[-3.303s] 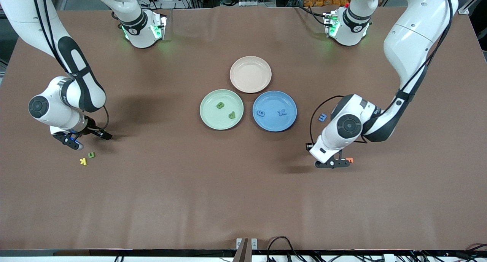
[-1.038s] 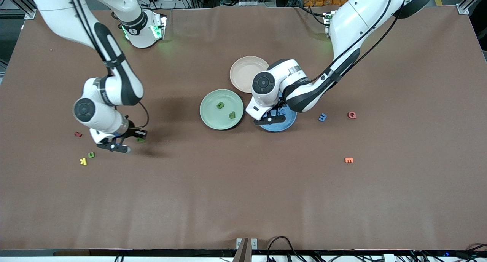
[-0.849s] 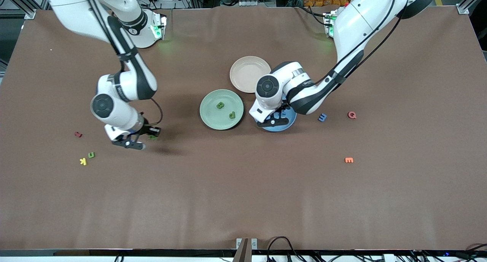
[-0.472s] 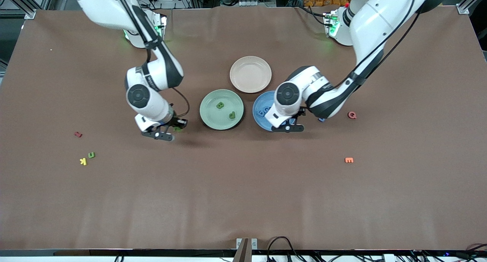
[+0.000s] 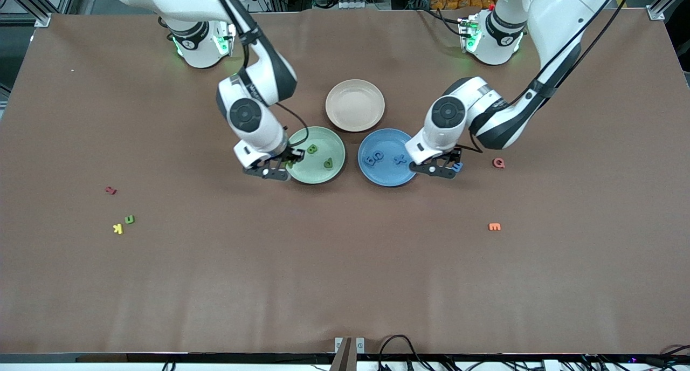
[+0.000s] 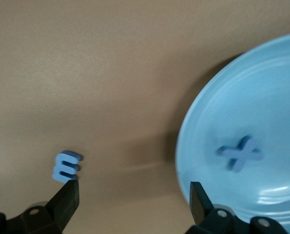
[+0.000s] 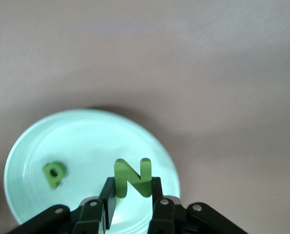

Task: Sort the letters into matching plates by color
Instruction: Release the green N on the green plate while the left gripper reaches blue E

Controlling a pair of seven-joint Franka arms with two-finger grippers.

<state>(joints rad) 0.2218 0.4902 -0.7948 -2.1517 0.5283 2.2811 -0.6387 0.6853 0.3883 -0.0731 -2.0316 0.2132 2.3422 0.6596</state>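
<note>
My right gripper (image 5: 284, 166) hangs over the rim of the pale green plate (image 5: 318, 172) at the right arm's end, shut on a green letter N (image 7: 133, 177). Two green letters, a B (image 5: 311, 149) and a P (image 5: 328, 164), lie in that plate (image 7: 86, 141). My left gripper (image 5: 439, 169) stands open and empty, low over the table between the blue plate (image 5: 391, 175) and a blue letter E (image 5: 457, 166). The E (image 6: 67, 166) sits just beside one fingertip. The blue plate (image 6: 262, 107) holds three blue letters, one an X (image 6: 240, 153). A green letter (image 5: 129, 219) lies toward the right arm's end.
A beige-pink plate (image 5: 355, 105) sits farther from the front camera than the two plates, close to both. A yellow K (image 5: 117, 228) and a red letter (image 5: 110, 190) lie toward the right arm's end. A pink Q (image 5: 498, 163) and an orange E (image 5: 494, 227) lie toward the left arm's end.
The right arm carried the green N from its end of the table to the green plate's rim. The left gripper left a third blue letter in the blue plate and moved toward the blue E.
</note>
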